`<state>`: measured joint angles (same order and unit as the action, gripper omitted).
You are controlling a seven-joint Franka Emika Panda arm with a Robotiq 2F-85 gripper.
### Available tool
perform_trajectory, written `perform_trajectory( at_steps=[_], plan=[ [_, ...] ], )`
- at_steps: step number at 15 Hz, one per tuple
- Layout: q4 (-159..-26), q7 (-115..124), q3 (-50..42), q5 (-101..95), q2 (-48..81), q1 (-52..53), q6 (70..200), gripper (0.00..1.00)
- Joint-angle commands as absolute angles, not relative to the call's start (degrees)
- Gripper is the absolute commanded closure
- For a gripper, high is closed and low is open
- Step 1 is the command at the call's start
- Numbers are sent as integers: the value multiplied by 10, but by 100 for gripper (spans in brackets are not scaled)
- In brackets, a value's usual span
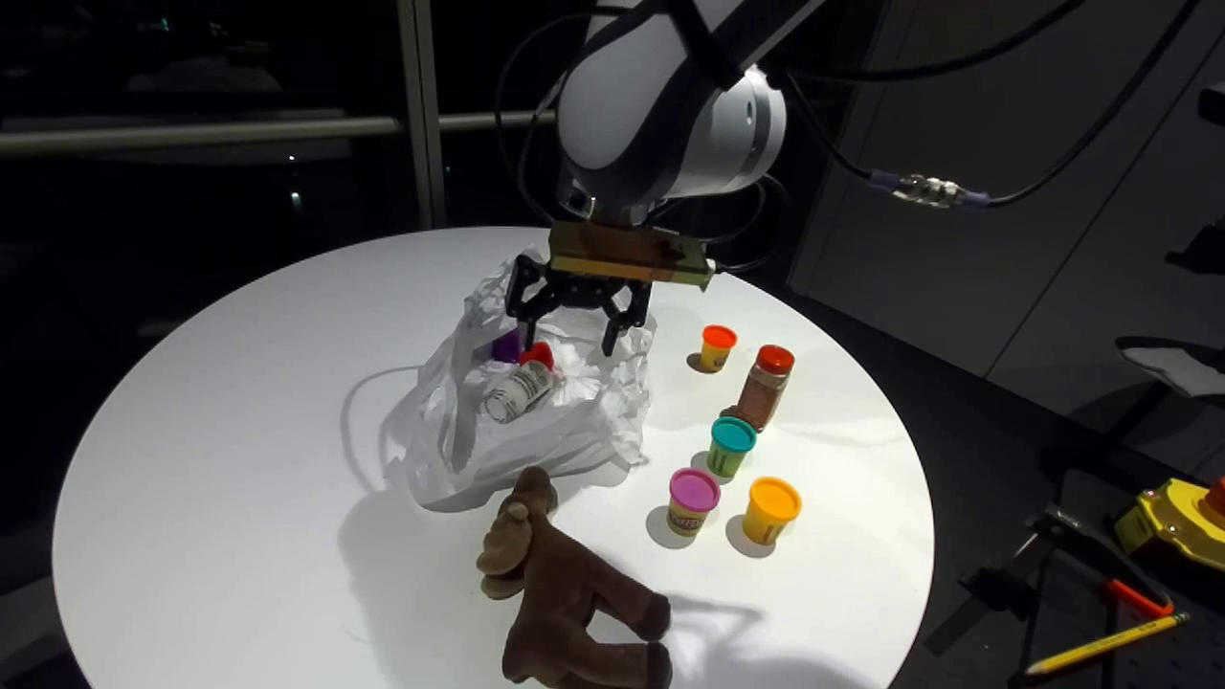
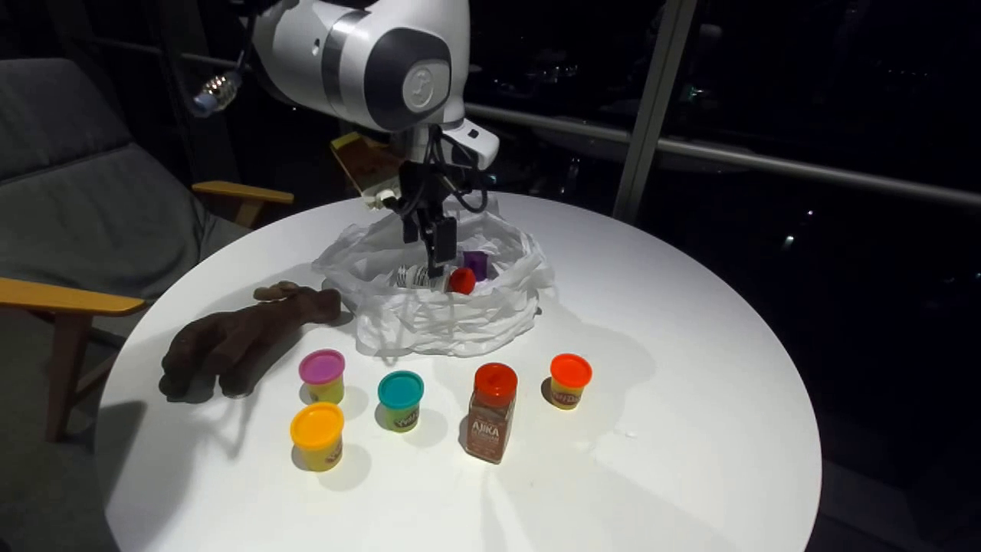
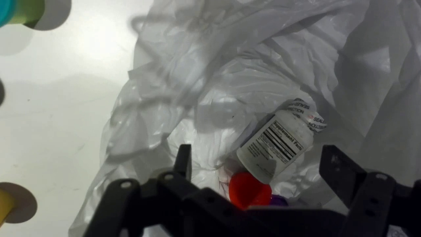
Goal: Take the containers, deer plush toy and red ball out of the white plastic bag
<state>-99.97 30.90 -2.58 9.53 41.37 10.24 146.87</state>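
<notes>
Gripper (image 1: 569, 346): hung over the white bag (image 1: 563, 454), jaws spread pretty wide, nothing grabbed
Inside: a white bottle (image 1: 518, 390), red thing (image 1: 539, 355) and purple thing (image 1: 506, 346)
Deer (image 1: 563, 593): flopped outside, near side of the bag in an exterior view
Tubs (image 1: 728, 447): four stood off to the right there

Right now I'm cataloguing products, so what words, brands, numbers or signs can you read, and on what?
"Supplement Facts": bottle; finer print too small.
"SEALED" and "ECTION", its start hidden: bottle's seal.
"AJIKA": jar; line below too blurred.
"PlayDo", ending unclear: red-lidded tub.
Teal-lidded tub, purple-lidded tub and yellow-lidded tub: text too blurred to be sure.
Arm emblem: no readable letters.
No numbers readable.
</notes>
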Motion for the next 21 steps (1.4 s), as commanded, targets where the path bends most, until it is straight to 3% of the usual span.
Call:
perform_trajectory(
  at_steps=[1,12,13,15,19,21],
  plan=[
    [-899,334,-24,109,493,103,1442,0],
    [-728,401,-34,100,621,107,1420,0],
    [-719,405,-35,99,626,107,1415,25],
    [-706,415,-38,97,633,107,1407,34],
    [-699,424,-43,91,631,111,1402,66],
    [-708,427,-45,90,619,114,1408,69]
  ],
)
